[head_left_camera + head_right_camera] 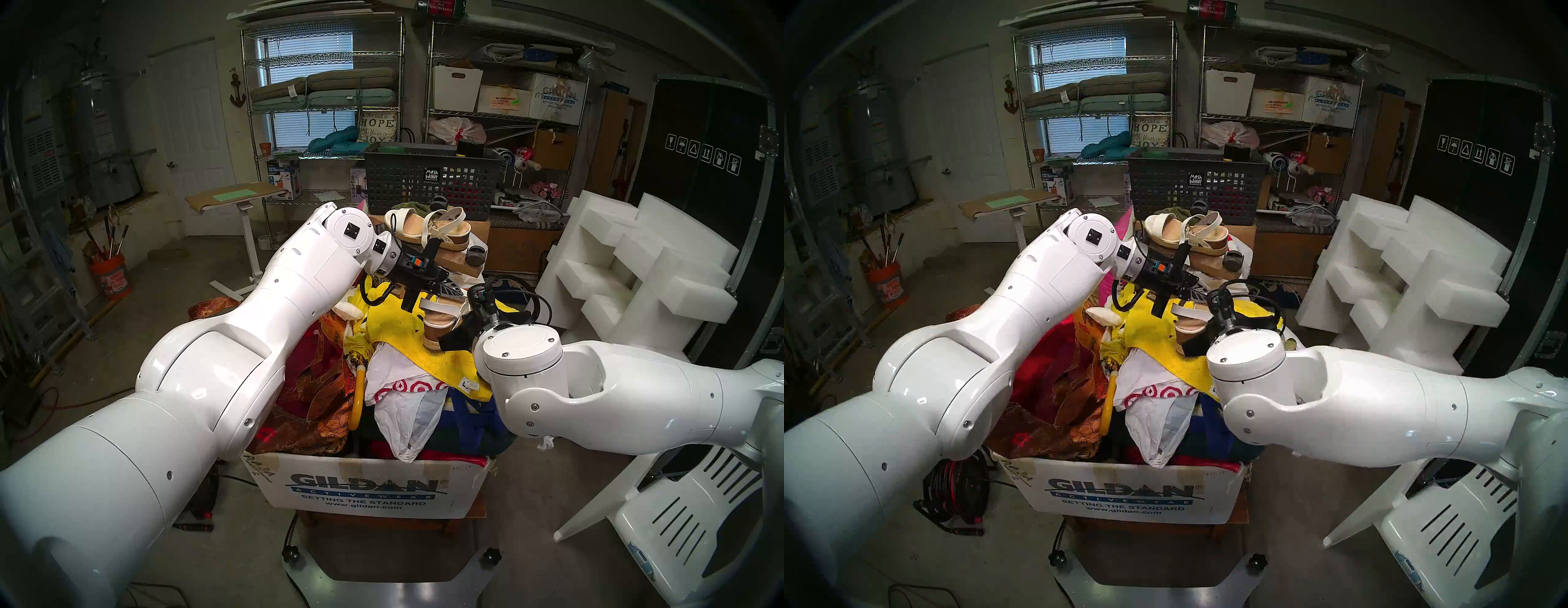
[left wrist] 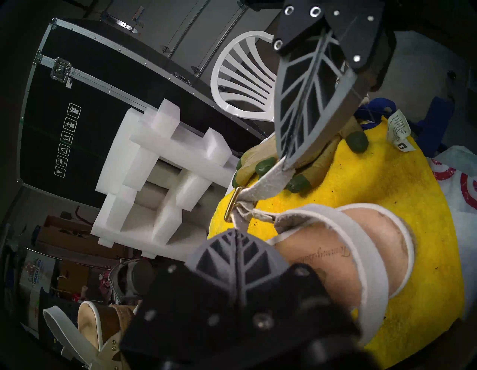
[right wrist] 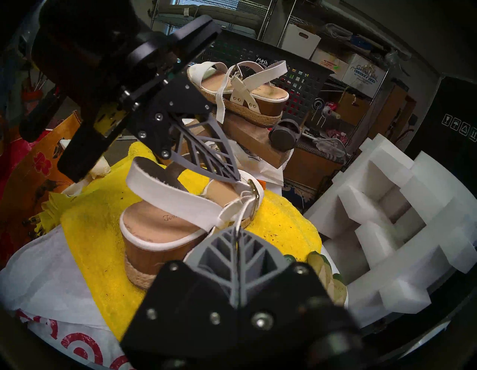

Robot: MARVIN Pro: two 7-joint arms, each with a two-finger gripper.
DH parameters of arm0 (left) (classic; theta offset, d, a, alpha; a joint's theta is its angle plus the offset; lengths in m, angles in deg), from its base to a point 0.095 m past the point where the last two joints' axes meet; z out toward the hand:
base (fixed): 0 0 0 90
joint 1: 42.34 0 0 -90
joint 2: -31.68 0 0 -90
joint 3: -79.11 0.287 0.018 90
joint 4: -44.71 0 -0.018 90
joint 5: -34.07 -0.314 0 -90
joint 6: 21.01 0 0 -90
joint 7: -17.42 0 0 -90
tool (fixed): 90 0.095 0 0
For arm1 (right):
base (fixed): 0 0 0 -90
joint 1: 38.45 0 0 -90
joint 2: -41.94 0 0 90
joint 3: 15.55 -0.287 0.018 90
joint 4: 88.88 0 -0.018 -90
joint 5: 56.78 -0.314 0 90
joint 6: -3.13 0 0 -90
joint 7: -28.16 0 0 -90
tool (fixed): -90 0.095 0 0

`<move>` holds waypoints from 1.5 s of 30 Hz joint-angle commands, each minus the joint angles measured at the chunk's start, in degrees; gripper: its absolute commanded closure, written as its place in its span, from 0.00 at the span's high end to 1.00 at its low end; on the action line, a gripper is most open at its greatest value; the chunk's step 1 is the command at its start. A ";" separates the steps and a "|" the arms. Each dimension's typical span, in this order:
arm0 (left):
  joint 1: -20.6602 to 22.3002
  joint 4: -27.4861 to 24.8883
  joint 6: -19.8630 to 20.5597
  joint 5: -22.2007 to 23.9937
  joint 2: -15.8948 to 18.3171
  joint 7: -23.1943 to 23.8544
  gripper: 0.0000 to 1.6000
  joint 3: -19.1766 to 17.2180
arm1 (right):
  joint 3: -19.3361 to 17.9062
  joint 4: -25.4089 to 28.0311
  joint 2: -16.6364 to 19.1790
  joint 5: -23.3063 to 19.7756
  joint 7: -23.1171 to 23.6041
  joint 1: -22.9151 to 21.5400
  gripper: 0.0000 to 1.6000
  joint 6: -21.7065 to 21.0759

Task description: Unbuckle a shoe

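The shoe (image 1: 441,316) (image 3: 160,224) is a wedge sandal with white straps and a tan footbed (image 2: 335,258). It stands on a yellow towel (image 1: 394,327) on top of a heaped box. Its brass buckle (image 2: 231,206) (image 3: 254,196) sits on the ankle strap. My left gripper (image 2: 238,231) (image 3: 238,179) reaches in from the left and is shut on the strap right beside the buckle. My right gripper (image 3: 236,232) (image 2: 286,164) comes from the right and is shut on the strap's free end, which still runs through the buckle.
The twin sandal (image 1: 428,229) rests on a wooden board with caster wheels behind the shoe. A dark mesh basket (image 1: 428,182) stands behind that. The Gildan box (image 1: 365,488) holds clothes and bags. A work glove (image 2: 335,155) lies on the towel. White foam blocks (image 1: 636,276) and a white chair (image 1: 679,530) stand on the right.
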 commanded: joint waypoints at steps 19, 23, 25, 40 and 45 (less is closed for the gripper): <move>-2.80 -8.11 4.81 3.38 1.51 4.37 0.00 -1.85 | -0.12 -4.87 -2.77 1.24 0.49 -2.37 0.00 -4.98; -3.57 -9.60 5.28 3.77 1.68 4.49 0.00 -2.27 | 1.23 -4.35 -1.75 0.77 3.33 -3.38 0.00 -9.96; -3.76 -10.06 5.20 3.61 1.72 4.43 0.00 -2.31 | 1.71 -3.29 -0.53 -0.10 5.93 -3.73 0.00 -12.41; -4.68 -10.82 5.57 2.98 2.12 2.89 0.00 -2.95 | 0.31 -0.01 3.25 -2.03 2.41 -3.20 0.00 -12.76; -4.93 -11.31 5.64 3.10 2.45 3.30 0.00 -3.00 | 0.37 -1.25 2.52 -1.08 3.31 -3.14 0.00 -11.57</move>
